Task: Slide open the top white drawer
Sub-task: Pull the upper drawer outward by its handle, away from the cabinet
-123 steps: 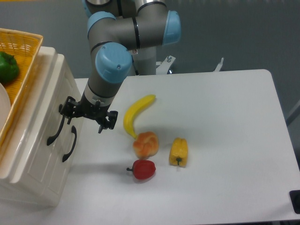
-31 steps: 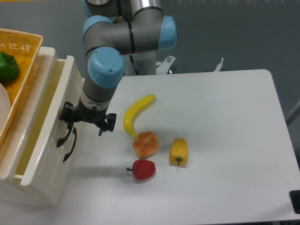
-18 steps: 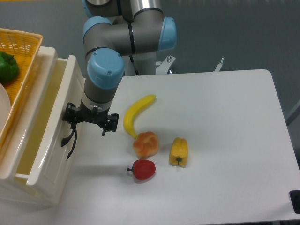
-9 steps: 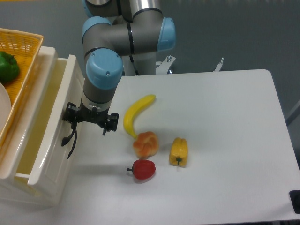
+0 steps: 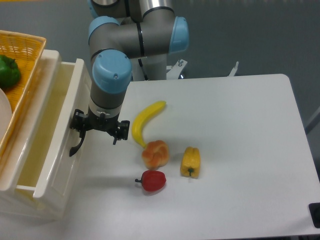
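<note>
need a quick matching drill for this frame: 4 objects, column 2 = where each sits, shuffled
Column 1:
1. banana
2. red pepper
3. yellow pepper
4. green pepper

Column 2:
A. in the wicker basket on top of the cabinet
B. on the table, nearest the front edge of the fruit group
C. on the table, just right of the hand
D. on the table, right of the orange pastry

Pairs: 1-C, 2-B, 3-D, 4-A
</note>
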